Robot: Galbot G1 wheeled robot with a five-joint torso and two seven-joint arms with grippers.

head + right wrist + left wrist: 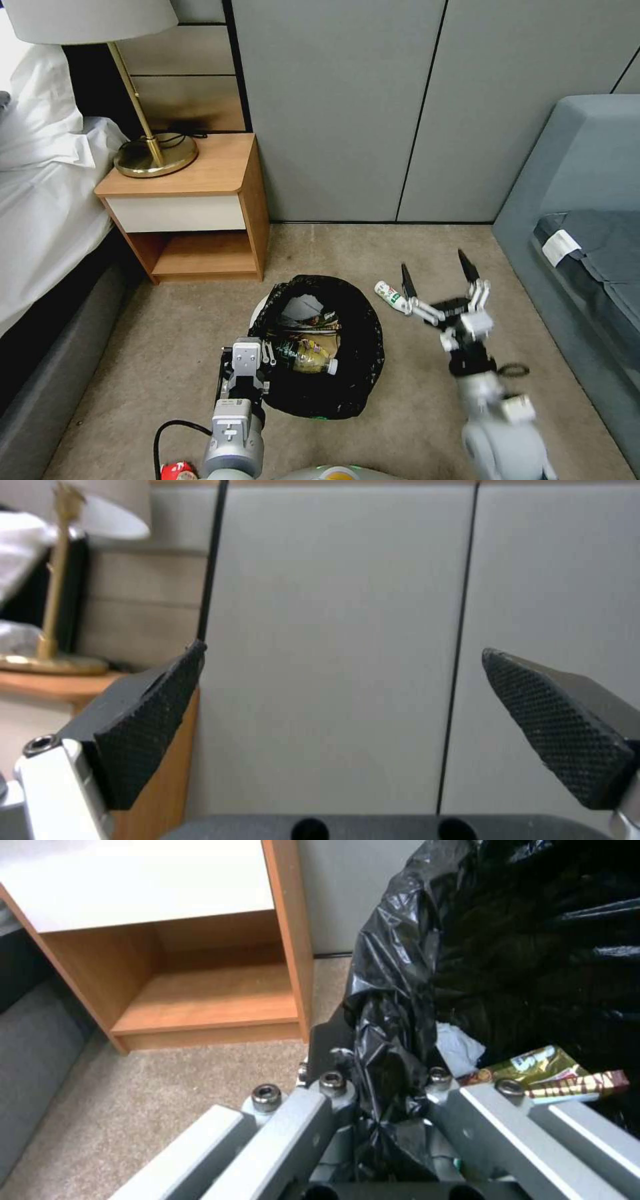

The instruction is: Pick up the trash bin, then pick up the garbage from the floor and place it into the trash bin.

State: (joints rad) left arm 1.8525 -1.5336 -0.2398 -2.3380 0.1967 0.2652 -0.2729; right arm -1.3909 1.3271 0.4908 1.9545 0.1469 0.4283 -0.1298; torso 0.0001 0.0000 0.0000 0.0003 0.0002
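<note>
Head view. We see the bin (319, 347) in front of the nightstand (193, 207), its black liner (363, 347) spread wide over the rim. The left gripper (248, 381) grips the near-left rim, clamped on liner and wall. Garbage (308, 333) already lies inside: a bottle, wrappers, a pale scrap. One small bottle (392, 296) lies on the floor (167, 347), just right of the bin. The right gripper (437, 277) hovers beside it, fingers spread wide and holding nothing; its left fingertip (407, 280) stands just next to the bottle, the bottle lying outside the gap rather than between the fingers. We judge the step in hand to be collecting this bottle. The next move calls for shifting the gripper leftward and down so the fingers straddle the bottle across its narrow side before closing.

Left wrist view. The gripper links flank a fold of liner (393, 1040), pinched between them; we judge the hold firm. Past it, a gold-brown wrapper (553, 1072) and a white tissue (460, 1050) rest inside the bin. The nightstand (200, 990) stands beyond on the floor (133, 1100).

Right wrist view. The two textured pads (153, 720) stand well apart with nothing between them; grey wall panels (333, 630) lie behind, so the camera looks outward, not down at the bottle.
</note>
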